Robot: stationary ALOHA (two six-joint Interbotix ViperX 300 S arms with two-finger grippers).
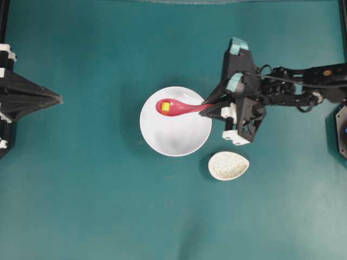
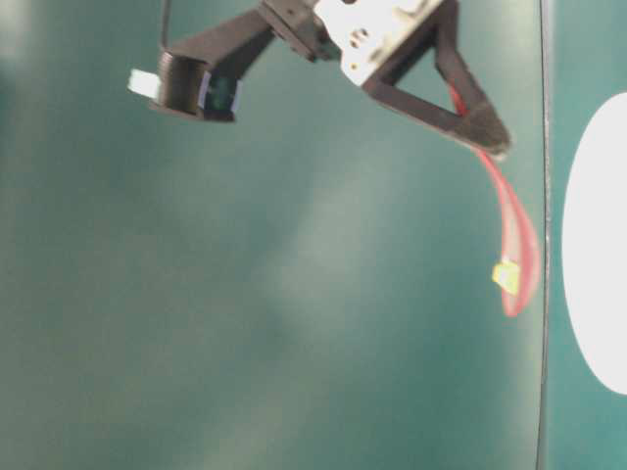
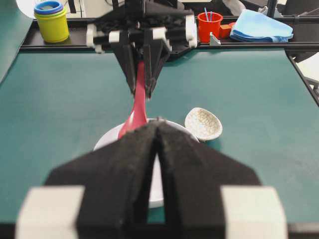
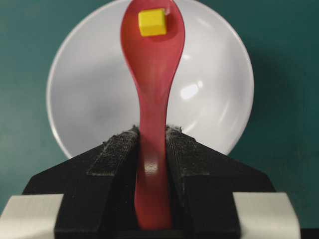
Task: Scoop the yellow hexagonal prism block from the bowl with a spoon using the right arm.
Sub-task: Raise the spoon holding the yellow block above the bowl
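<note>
Over the white bowl (image 1: 174, 135) my right gripper (image 4: 152, 144) was clamped narrowly on the handle of the pink-red spoon (image 4: 152, 64), one pad on each side, so the scoop reached out over the bowl while my arm stayed off to the side of its rim. I judged the handle was pinched near its end for reach, and the scoop kept face-up so the load would not slide off. My left gripper (image 3: 157, 130) sat parked at the far edge of the green table (image 1: 81, 206), its jaws pressed together on nothing, well clear of the work. The speckled spoon rest (image 1: 228, 166) lay just beside the bowl.

The yellow block (image 4: 152, 22) sat in the spoon's scoop, near its tip and above the bowl's floor. It was a tiny, bright, hard-edged piece, far smaller than the scoop around it.
</note>
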